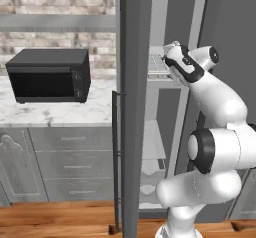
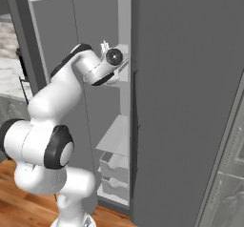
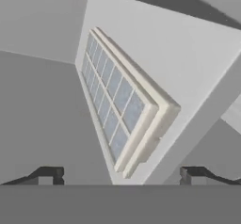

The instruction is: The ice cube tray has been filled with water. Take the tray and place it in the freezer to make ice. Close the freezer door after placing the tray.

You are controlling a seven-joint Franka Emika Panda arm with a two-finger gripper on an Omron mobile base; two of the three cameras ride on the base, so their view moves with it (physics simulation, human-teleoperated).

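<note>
The ice cube tray [image 3: 123, 106] is a long whitish grid lying flat on a pale upper shelf [image 3: 188, 63] inside the freezer [image 1: 159, 132]. Water [image 3: 110, 89] gives its small cells a blue-grey sheen. My gripper [image 3: 121, 175] is open, its fingertips [image 3: 48, 173] spread wide on either side of the tray's near end without touching it. From the left base view the gripper [image 1: 169, 48] reaches into the freezer at shelf height, beside the tray [image 1: 157, 63]. The freezer door [image 1: 135, 107] stands swung open, seen edge-on, with its bar handle [image 1: 115, 157].
A black microwave [image 1: 50, 75] sits on the marble counter [image 1: 55, 112] left of the open door, over grey cabinets [image 1: 55, 164]. The right door [image 2: 190, 102] is shut. Lower shelves [image 2: 116, 135] and drawers [image 2: 114, 166] fill the freezer below my arm.
</note>
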